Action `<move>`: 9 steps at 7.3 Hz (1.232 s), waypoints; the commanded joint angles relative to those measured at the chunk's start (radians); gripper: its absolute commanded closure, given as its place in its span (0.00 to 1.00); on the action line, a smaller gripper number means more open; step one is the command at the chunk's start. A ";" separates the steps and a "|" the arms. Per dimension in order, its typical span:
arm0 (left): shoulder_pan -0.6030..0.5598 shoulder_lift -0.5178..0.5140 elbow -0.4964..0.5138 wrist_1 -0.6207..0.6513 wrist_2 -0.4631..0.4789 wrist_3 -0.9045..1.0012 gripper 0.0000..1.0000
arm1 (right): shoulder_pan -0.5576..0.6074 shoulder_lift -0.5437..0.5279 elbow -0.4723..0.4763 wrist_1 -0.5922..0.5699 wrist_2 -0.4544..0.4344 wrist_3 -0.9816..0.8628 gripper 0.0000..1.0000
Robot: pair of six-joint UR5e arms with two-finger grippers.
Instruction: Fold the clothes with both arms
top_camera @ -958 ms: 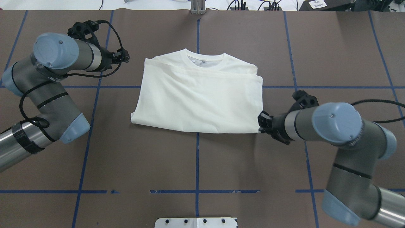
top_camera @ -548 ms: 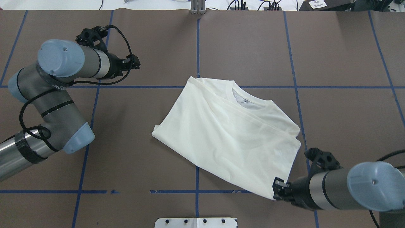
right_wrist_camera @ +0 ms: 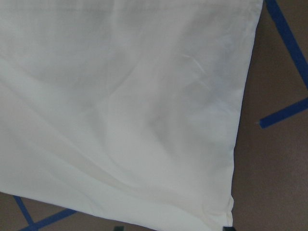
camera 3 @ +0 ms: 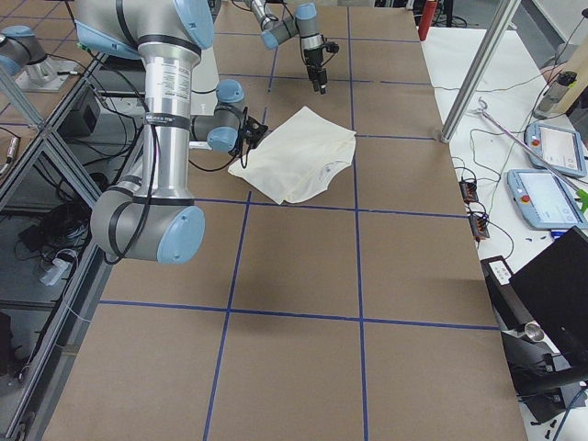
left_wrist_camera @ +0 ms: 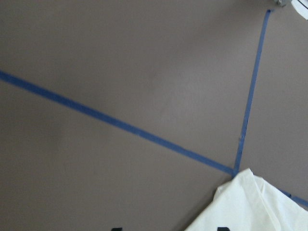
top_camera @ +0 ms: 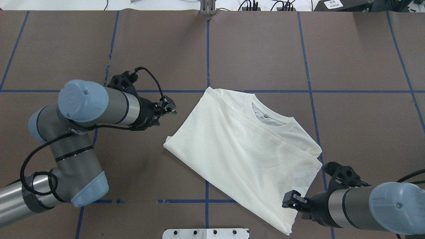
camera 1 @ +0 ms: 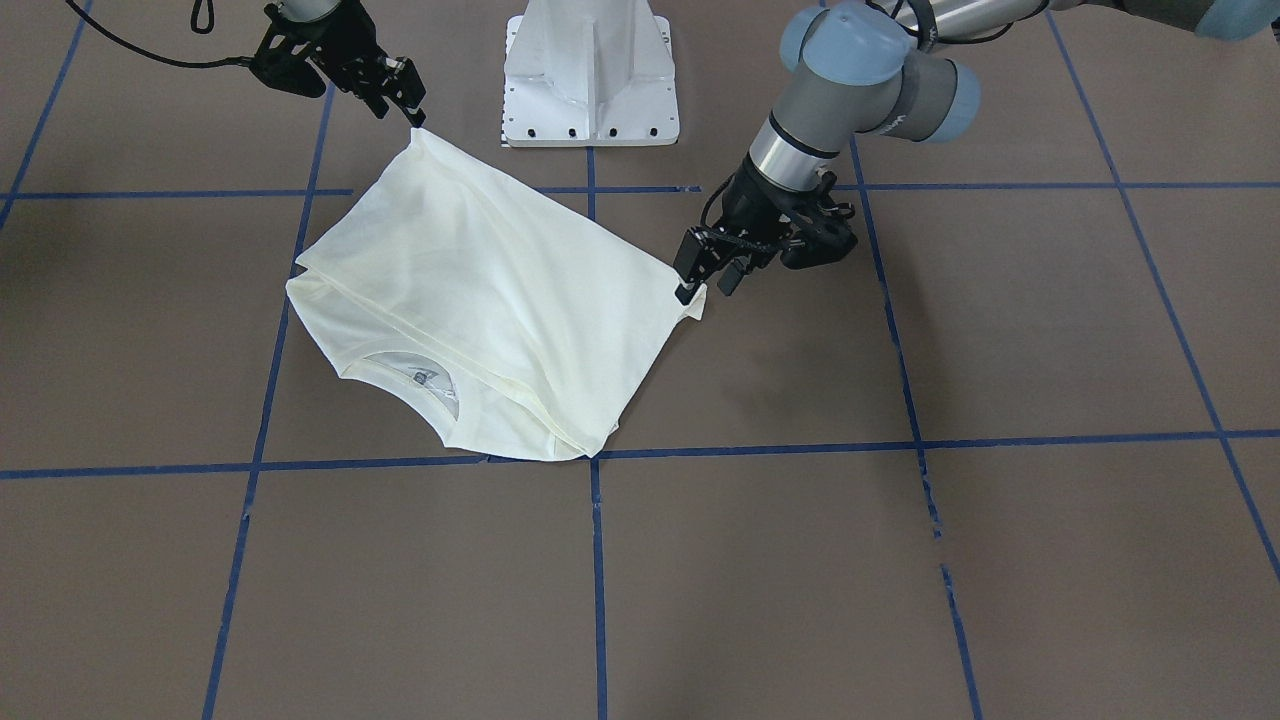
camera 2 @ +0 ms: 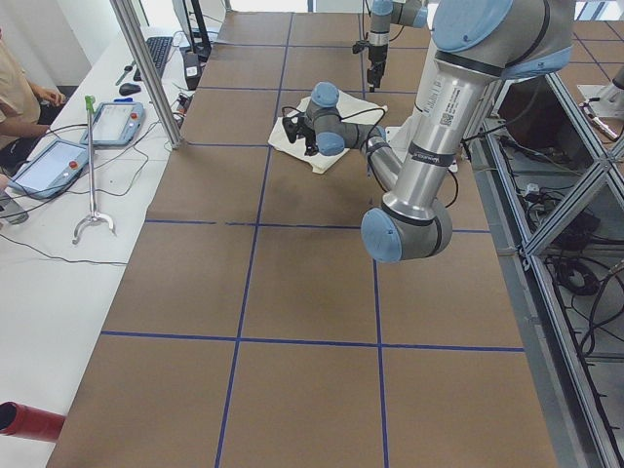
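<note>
Shirt: my cream-white shirt [top_camera: 245, 156] lies folded on the brown desk [top_camera: 259, 49], plain side up. It sits turned at a slant, near the middle of the desk and a bit toward my right side and my near edge.
Neck: the ribbed round neck [top_camera: 270, 114] points toward the far edge of the desk. A small label shows inside it.
Right end effector: my right end effector [camera 1: 405, 105] has just let go of one corner of the shirt. That corner is the one by my white base [camera 1: 590, 75], at the near edge of the desk.
Left end effector: my left end effector [camera 1: 705, 270] hangs near the shirt corner on my left side. It is still well above the cloth, not touching. Its fingers are spread.
Left wrist camera: it sees a shirt corner [left_wrist_camera: 250, 204] and bare desk with blue tape lines [left_wrist_camera: 120, 125].
Right wrist camera: it sees mostly shirt cloth [right_wrist_camera: 120, 106], with soft wrinkles.
Side of the desk: past the far edge there is a white bench with screens [camera 2: 58, 161] and a thin metal grabber stick [camera 2: 93, 185]. A person's arm [camera 2: 19, 93] shows there too.
</note>
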 commanded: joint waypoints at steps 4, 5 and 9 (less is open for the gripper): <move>0.111 0.007 0.072 0.026 0.057 -0.063 0.44 | 0.080 -0.003 -0.021 0.000 -0.004 0.001 0.00; 0.111 0.006 0.091 0.024 0.057 -0.063 0.47 | 0.079 0.001 -0.023 0.000 -0.004 0.001 0.00; 0.108 0.010 0.089 0.020 0.057 -0.026 1.00 | 0.077 0.001 -0.035 0.000 -0.037 0.002 0.00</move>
